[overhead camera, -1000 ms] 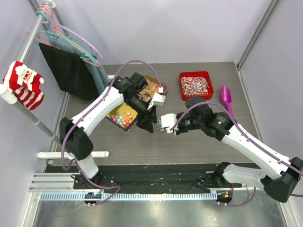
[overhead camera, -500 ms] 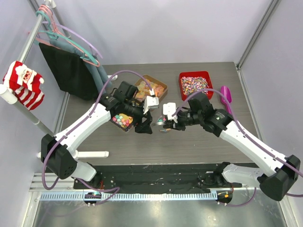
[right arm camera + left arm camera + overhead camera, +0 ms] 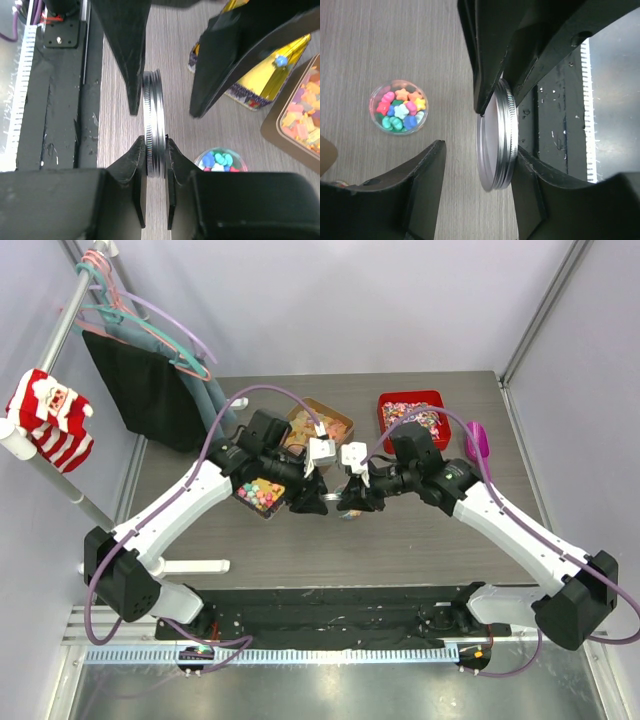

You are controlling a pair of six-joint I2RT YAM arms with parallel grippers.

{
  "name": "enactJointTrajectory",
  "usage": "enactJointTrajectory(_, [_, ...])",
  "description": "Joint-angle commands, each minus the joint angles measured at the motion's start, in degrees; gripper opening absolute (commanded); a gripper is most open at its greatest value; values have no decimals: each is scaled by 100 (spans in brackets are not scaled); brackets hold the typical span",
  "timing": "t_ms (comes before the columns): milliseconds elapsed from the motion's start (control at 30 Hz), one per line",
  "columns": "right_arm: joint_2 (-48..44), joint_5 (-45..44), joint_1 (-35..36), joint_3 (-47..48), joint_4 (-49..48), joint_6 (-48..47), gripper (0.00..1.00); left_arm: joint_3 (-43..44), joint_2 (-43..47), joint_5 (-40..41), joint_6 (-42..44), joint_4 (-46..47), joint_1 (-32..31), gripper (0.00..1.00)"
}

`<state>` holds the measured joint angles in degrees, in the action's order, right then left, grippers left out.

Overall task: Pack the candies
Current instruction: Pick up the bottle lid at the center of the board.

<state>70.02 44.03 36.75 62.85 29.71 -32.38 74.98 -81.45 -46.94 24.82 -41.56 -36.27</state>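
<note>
Silver screw lid [image 3: 154, 100] is hanging on edge, right gripper [image 3: 155, 145] pinching its rim tight. Left gripper [image 3: 479, 150] is straddling the same lid, jaws spread, not clamping. Candies [image 3: 398, 107] are sitting in a small clear jar [image 3: 373, 101] on the wood-grain table [image 3: 370, 40], near the lid.

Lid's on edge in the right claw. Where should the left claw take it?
Pinch the lid on its free half, across its two flat faces, coming from opposite the right claw. It stands edge-on and thin; the left claw straddles it, jaws open.
</note>
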Motion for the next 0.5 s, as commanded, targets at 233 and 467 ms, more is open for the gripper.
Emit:
enactJointTrajectory(233, [249,255,-54,500,-291,162,5,96,33,-430,208,-238,-47,20])
enactJointTrajectory(467, [188,-219,-54,509,-282,-48,28,34,85,-281,-73,7,-47,0])
